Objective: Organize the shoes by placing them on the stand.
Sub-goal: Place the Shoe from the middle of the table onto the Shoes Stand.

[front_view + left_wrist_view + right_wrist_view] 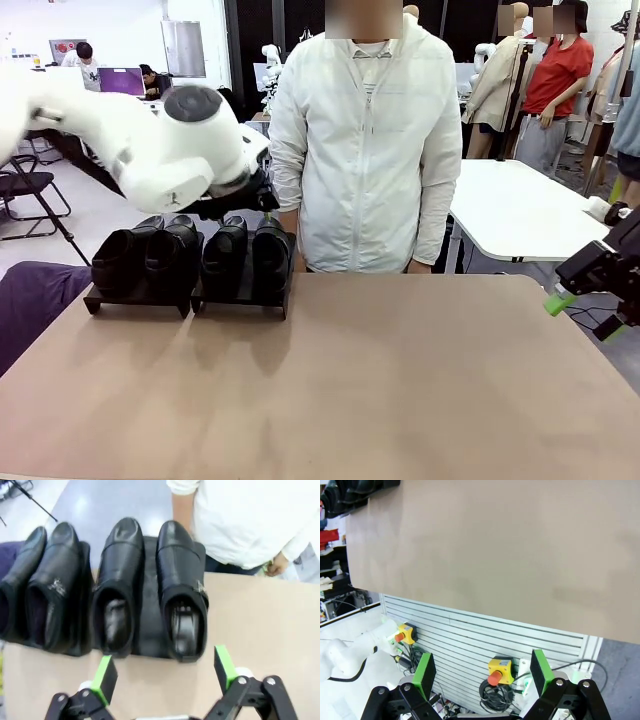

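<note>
Brown table (400, 380), shoes (150, 590) beyond left end effector (165, 672) (open)

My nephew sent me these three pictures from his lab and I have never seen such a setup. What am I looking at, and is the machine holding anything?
Two white robot arms share a brown table with a person standing opposite. One picture looks across the table; the other two come from cameras on the wrists. Four black shoes sit in pairs on two low black stands at the far left. The left hand hovers open just above them, holding nothing. The right hand is open too, off the table's edge, looking at the table's side and cables.
</note>
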Robot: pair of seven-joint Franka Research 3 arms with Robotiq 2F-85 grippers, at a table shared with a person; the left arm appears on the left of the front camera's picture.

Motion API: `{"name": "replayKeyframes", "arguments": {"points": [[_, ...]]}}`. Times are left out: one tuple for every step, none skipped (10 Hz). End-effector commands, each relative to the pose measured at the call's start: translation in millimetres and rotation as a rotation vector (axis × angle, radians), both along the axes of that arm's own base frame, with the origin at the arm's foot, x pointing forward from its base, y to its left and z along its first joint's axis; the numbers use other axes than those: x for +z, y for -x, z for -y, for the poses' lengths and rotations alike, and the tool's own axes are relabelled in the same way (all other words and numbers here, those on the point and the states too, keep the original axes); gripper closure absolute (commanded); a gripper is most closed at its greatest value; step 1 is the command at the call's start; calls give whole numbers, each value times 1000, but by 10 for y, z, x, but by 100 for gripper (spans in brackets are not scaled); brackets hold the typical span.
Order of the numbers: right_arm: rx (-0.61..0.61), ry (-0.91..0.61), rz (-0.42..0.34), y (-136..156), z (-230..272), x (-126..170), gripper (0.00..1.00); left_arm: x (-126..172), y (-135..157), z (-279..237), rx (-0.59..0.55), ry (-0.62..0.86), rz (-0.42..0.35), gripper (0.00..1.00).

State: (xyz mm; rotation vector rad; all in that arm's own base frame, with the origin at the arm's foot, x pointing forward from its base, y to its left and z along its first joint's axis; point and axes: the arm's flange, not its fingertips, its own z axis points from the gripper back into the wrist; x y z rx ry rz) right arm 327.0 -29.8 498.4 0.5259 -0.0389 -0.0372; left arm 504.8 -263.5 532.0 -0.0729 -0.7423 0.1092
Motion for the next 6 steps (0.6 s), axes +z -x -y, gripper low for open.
{"name": "replayKeyframes", "arguments": {"points": [[18,-24,14,-11,20,23,0,396,675,-421,-35,20,-91,0],[18,-24,14,-11,20,23,0,464,979,-680,-55,56,-187,0],[18,-24,14,-11,20,23,0,496,1180,-1002,-87,128,-268,0],[18,-24,14,-11,20,23,0,511,1354,-1383,-144,198,-349,0],[18,-24,14,-11,20,23,0,534,1533,-1779,-248,282,-419,0],[18,-24,14,-11,20,23,0,528,1666,-2139,-291,398,-448,0]]}}
